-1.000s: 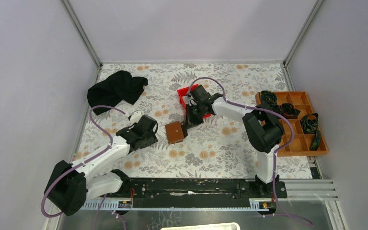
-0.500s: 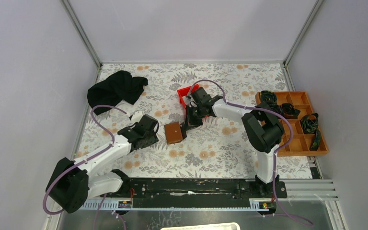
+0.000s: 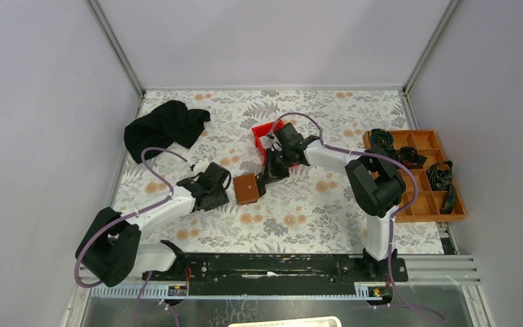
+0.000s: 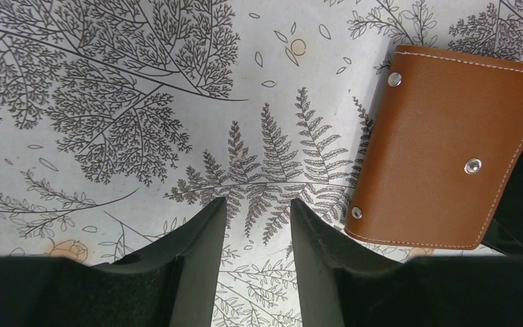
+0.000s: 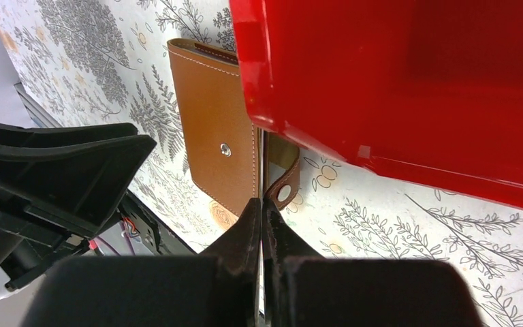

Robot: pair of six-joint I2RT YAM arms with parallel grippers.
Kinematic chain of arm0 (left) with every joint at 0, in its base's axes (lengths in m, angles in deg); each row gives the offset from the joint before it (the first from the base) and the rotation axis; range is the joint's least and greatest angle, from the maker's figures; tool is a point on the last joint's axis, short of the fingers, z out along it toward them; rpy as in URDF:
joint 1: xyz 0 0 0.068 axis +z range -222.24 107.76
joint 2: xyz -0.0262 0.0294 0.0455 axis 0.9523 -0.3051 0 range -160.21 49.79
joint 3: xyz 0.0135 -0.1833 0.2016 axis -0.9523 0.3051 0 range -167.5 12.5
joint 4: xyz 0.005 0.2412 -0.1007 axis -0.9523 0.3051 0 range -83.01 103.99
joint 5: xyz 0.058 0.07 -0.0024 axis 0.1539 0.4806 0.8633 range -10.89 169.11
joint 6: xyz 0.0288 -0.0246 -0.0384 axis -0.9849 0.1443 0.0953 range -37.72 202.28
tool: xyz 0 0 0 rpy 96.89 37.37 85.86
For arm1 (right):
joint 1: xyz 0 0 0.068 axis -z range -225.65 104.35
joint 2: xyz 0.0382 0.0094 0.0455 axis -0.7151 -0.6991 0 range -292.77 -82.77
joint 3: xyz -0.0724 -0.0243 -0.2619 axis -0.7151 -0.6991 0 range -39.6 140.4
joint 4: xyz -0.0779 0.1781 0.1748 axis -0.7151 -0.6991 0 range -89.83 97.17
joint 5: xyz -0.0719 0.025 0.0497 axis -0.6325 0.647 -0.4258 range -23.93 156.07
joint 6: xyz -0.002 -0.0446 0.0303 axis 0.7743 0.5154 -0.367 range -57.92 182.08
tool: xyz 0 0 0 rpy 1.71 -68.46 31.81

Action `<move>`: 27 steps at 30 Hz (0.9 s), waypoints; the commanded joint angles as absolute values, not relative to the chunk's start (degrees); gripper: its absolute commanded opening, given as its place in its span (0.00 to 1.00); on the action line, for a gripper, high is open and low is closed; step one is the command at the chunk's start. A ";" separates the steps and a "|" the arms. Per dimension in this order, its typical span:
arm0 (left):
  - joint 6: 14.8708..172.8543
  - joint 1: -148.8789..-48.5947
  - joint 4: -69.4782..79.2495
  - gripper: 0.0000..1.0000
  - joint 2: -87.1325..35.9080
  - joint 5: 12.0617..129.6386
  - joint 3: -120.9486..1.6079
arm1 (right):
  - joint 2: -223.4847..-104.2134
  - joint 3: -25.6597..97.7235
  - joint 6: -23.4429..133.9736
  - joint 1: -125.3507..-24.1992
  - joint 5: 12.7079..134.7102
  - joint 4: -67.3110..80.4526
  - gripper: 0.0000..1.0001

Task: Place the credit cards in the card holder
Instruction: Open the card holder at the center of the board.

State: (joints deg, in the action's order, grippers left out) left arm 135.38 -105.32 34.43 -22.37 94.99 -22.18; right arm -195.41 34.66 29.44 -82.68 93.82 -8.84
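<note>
Two-armed insertion is under way: the left gripper [image 4: 259,208] stands apart and empty beside the square brown leather card holder [image 4: 449,143], while the right gripper [image 5: 262,203] pinches a thin plastic credit card [image 5: 263,163] edge-on at its unclasped side, so the holder probably needs steadying next.

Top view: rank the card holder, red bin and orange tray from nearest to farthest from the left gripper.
1. card holder: just right of the left gripper.
2. red bin: farther back, to the right.
3. orange tray: at the table's far right edge.

In the right wrist view, the red bin [image 5: 408,82] hides part of the card holder [image 5: 214,146] — one corner hidden.
</note>
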 commanded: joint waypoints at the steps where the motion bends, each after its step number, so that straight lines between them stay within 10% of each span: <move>1: 134.31 -105.59 30.86 0.47 -23.88 94.06 -23.64 | -191.25 35.39 30.00 -81.65 94.89 -8.97 0.00; 27: 136.02 -106.22 28.79 0.46 -27.77 91.82 -24.90 | -192.43 33.96 32.72 -81.42 95.85 -9.37 0.00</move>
State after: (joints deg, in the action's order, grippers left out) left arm 135.34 -105.65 30.85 -27.22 91.97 -23.29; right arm -194.16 33.80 31.53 -81.74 94.23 -9.22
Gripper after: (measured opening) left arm 0.462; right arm 0.017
